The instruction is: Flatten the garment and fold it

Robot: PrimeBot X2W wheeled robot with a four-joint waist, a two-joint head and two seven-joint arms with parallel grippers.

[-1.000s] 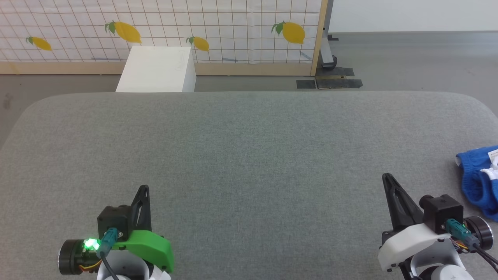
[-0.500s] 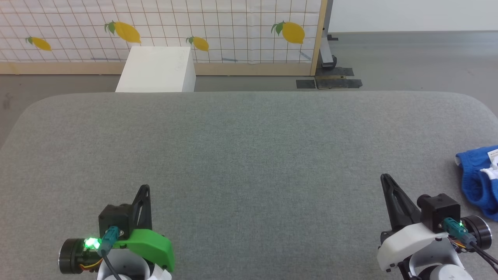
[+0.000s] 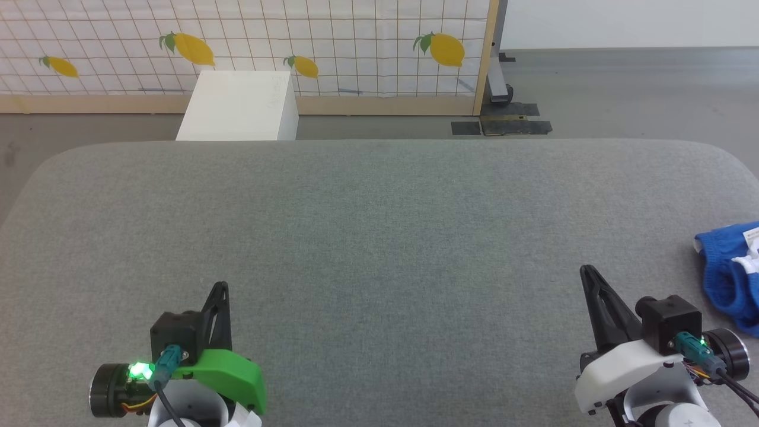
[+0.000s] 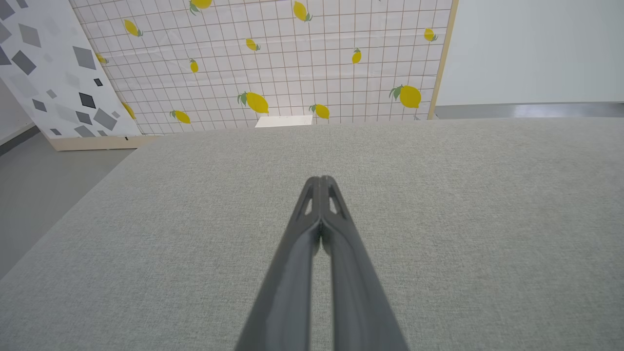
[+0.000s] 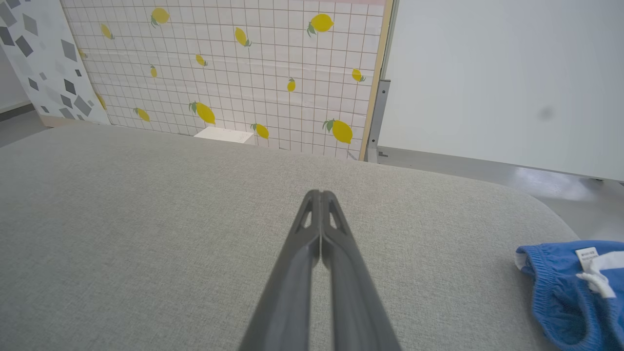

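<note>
L end effector (image 3: 220, 287), R end effector (image 3: 587, 271) closed, pointing fwd (garment (image 3: 724, 283) rightward).

from the head we look forward and down across the grey table (image 3: 379, 237) toward the lemon-print screen (image 3: 249, 35) past its far edge. our wrist cameras sit low, close over the tabletop, facing that same screen. all three views share the white box (image 3: 240, 107); head and right wrist share the garment (image 3: 720, 284).
</note>
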